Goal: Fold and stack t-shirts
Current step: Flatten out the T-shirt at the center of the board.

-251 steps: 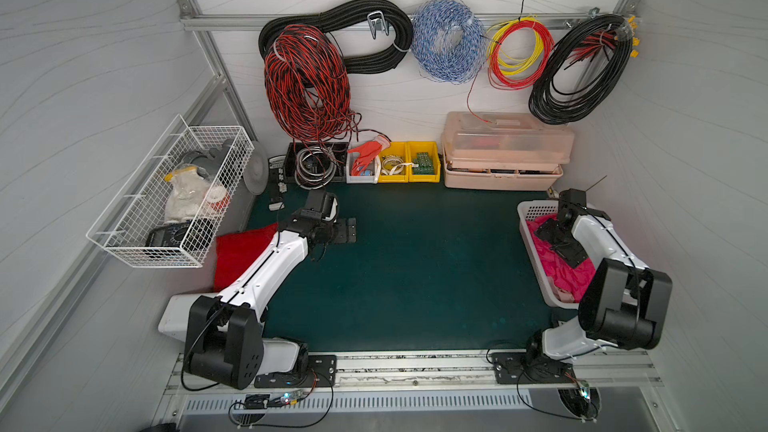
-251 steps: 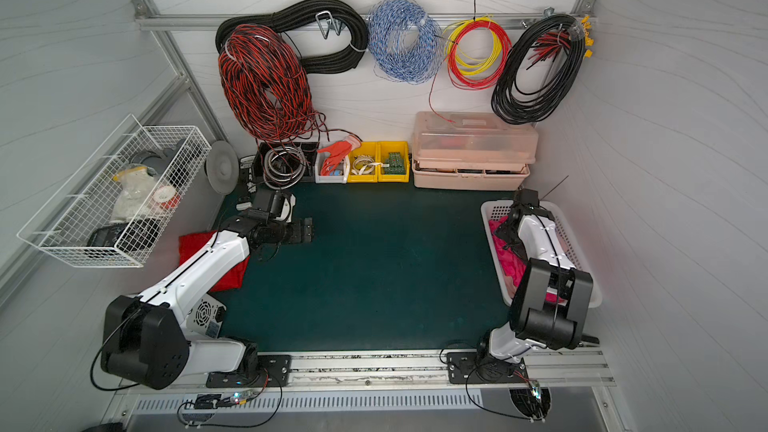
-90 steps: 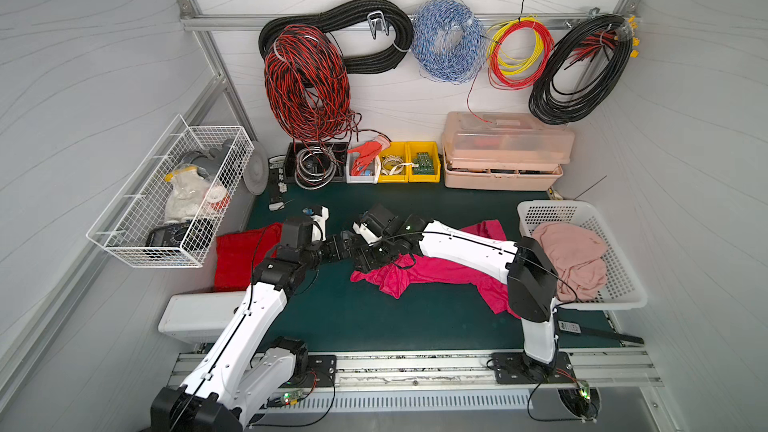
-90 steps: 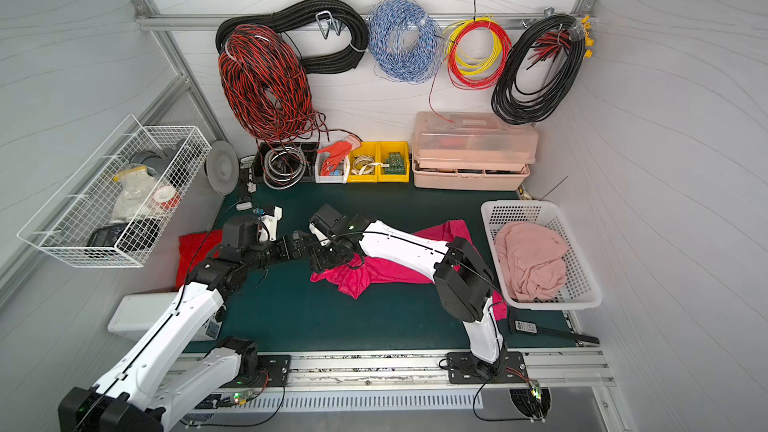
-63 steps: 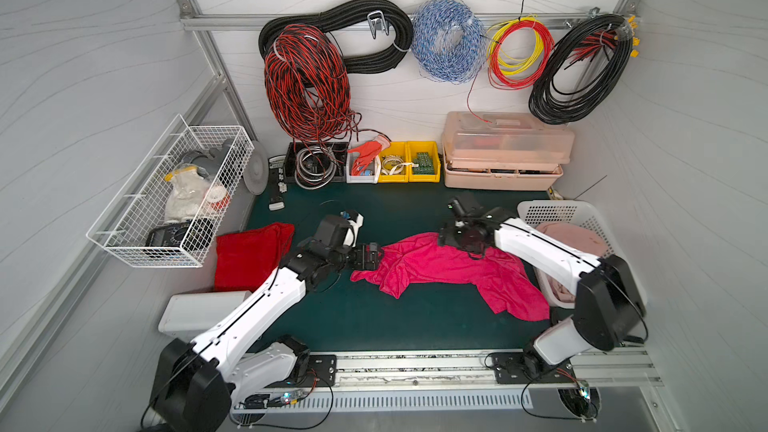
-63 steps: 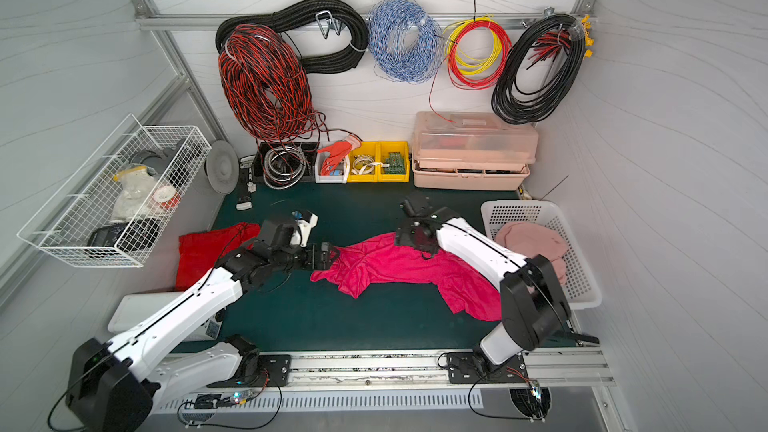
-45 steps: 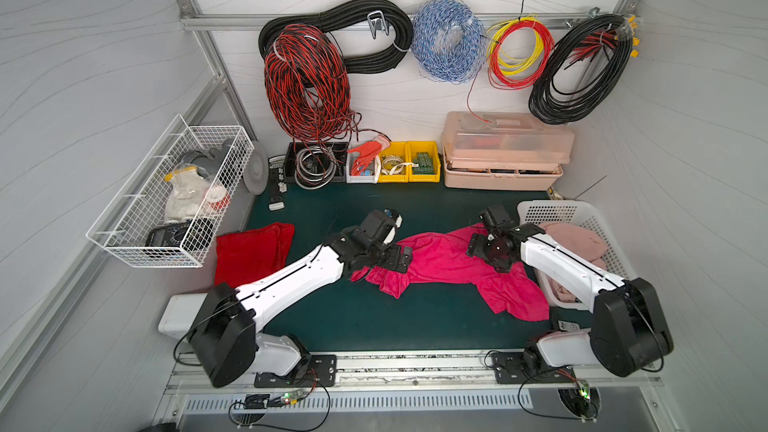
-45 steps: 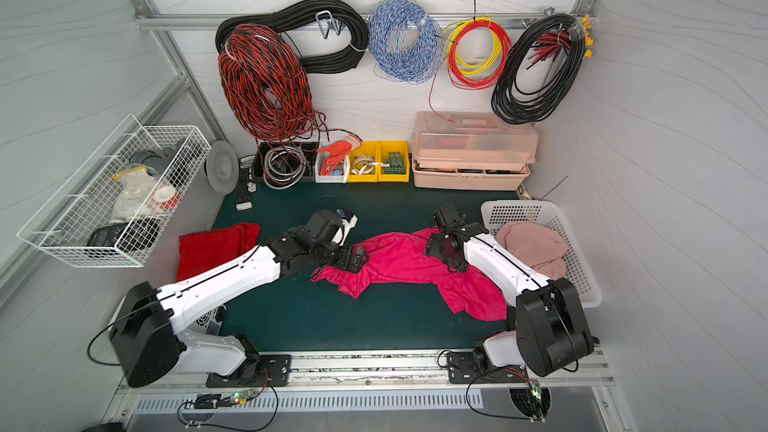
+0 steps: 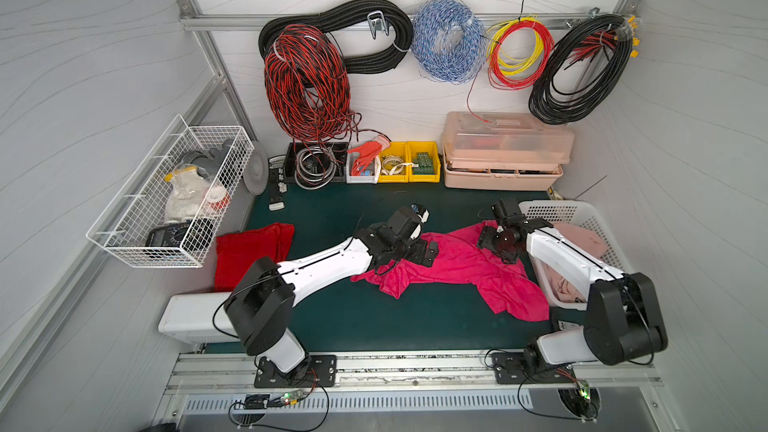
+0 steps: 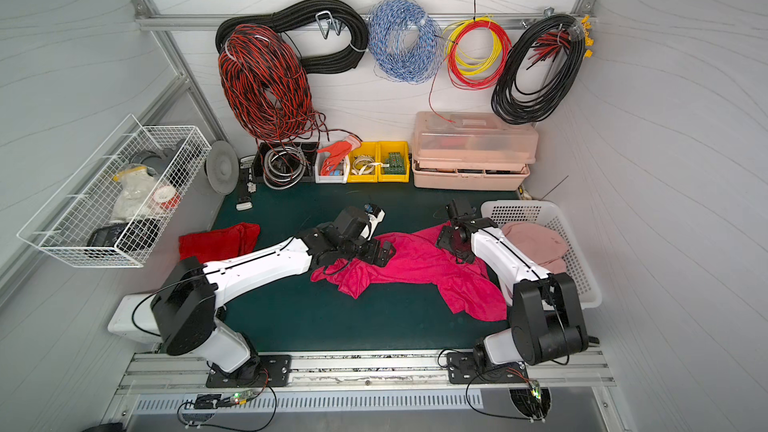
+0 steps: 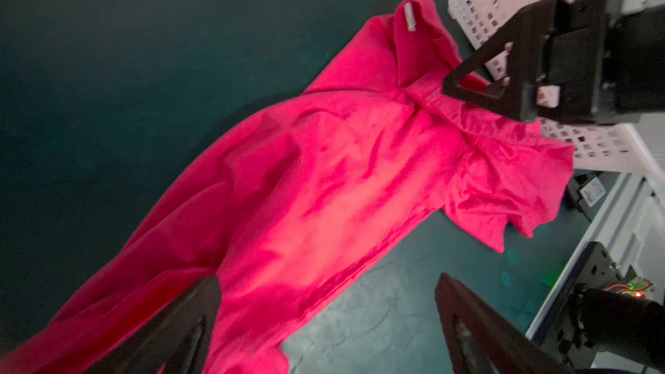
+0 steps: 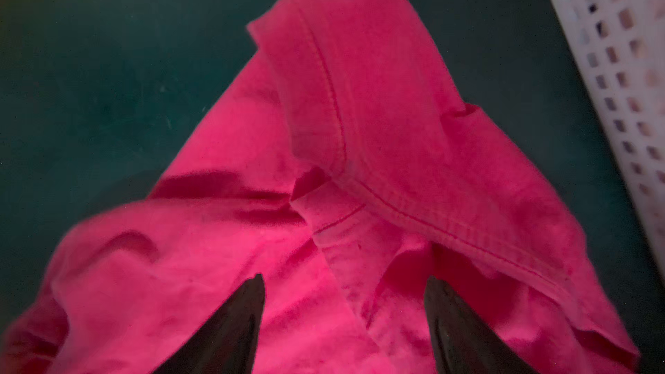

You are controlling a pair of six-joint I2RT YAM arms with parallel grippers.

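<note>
Left arm [image 9: 324, 261] and right arm [image 9: 561, 255] have closed in over pink t-shirt [image 9: 461, 263], jaws apart; basket [image 9: 552, 207] holds dusty-pink cloth [image 9: 582, 238].

The green table [image 9: 374, 317] bears a magenta t-shirt [image 9: 457, 263], a red t-shirt [image 9: 245, 251] and a white basket [image 9: 557, 207].

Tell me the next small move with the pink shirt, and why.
Probably lower the right claw and close it on the pink shirt at the stitched hem under it: the shirt lies crumpled, and the jaws stand apart above the cloth.
</note>
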